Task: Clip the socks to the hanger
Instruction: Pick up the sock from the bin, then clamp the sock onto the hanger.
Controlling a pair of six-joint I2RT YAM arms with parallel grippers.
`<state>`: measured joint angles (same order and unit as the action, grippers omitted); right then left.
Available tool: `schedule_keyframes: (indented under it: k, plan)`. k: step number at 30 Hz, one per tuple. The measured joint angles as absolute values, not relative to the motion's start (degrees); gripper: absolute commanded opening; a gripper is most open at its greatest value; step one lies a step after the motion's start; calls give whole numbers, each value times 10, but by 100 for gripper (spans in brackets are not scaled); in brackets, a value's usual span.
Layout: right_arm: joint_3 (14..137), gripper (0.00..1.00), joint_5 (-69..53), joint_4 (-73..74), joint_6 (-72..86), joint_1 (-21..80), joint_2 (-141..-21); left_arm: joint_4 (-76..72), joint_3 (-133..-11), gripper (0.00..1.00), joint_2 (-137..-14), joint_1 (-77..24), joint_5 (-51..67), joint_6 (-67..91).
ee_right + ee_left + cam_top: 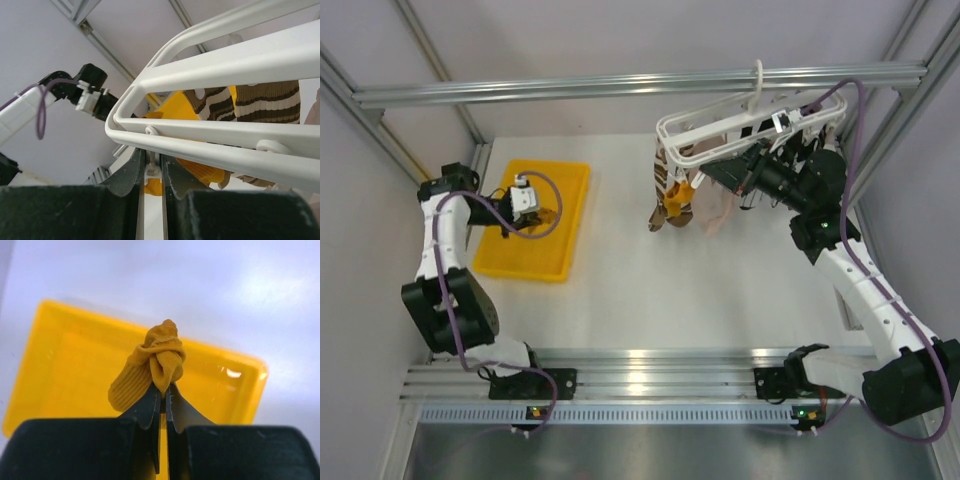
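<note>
The mustard sock (152, 370) is bunched into a ribbed knot. My left pincer (162, 391) pinches its fold, jaws pressed together, and holds it above the yellow tray (55, 370), inside the rim. Bare table (620, 270) lies between tray and hanger (225, 137), which hangs tilted from the bar (620, 85). My right pincer (154, 167) nips a small white clip under its near rail. Brown-and-cream striped socks (267, 102) dangle there.

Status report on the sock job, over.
Left pincer shut on mustard sock over tray. Right pincer shut on hanger clip. Striped socks already hung. Nothing blocking.
</note>
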<state>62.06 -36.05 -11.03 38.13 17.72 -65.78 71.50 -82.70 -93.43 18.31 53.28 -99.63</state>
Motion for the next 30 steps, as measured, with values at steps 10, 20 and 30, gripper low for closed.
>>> schedule_keyframes:
  k: [10,20,30]
  plan:
    - [621,0,-358,-111,392,178,-658,571,-700,0,-684,-67,666,-620]
    - [621,0,-351,-111,397,180,-658,179,-622,0,-585,-388,328,-145]
    - [621,0,-345,-111,403,183,-658,94,-679,0,-704,-498,144,-63]
